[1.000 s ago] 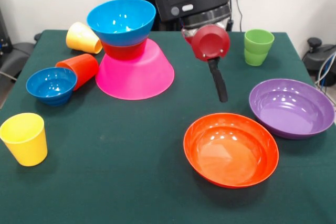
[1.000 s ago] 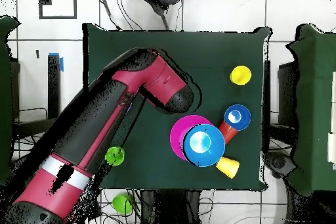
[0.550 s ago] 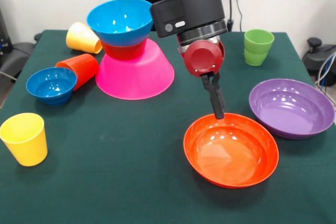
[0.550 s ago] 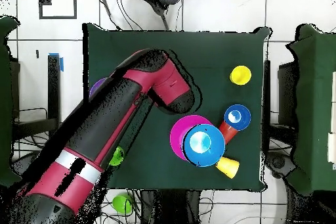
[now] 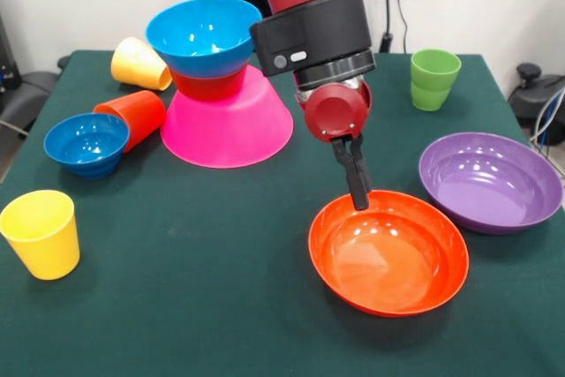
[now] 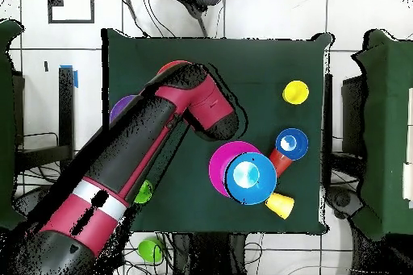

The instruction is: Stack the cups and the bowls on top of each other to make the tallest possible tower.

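Green cloth covers the desk; no writing is legible. Dark claw tips are at the wide shallow glossy orange plastic bowl's far rim; whether they grip it, I cannot tell.

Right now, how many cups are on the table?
4: a yellow cup upright at the front-left corner, another yellow cup tipped behind the tower, an orange-red cup on its side, a green cup far right.

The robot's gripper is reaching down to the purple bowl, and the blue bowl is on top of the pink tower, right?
Not quite. In the front view the gripper is at the far rim of the wide orange bowl, not the purple bowl, which sits apart to the side. The rest is right: the blue bowl is on top of the pink tower.
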`<control>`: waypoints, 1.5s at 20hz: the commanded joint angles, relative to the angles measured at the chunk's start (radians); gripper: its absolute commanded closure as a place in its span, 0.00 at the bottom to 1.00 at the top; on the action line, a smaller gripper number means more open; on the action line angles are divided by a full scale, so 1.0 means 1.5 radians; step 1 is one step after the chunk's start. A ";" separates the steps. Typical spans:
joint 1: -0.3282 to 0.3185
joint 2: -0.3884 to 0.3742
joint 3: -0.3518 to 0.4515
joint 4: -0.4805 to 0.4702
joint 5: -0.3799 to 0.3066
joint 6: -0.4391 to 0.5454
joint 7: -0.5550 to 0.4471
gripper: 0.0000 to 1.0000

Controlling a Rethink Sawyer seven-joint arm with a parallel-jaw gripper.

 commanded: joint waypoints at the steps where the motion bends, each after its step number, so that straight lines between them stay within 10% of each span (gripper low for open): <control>1: 0.005 0.058 0.095 -0.049 -0.010 0.047 -0.116 0.00; 15: 0.016 0.100 0.069 -0.066 -0.027 0.051 -0.096 0.00; 30: 0.012 0.037 0.088 -0.030 -0.006 0.002 -0.110 0.00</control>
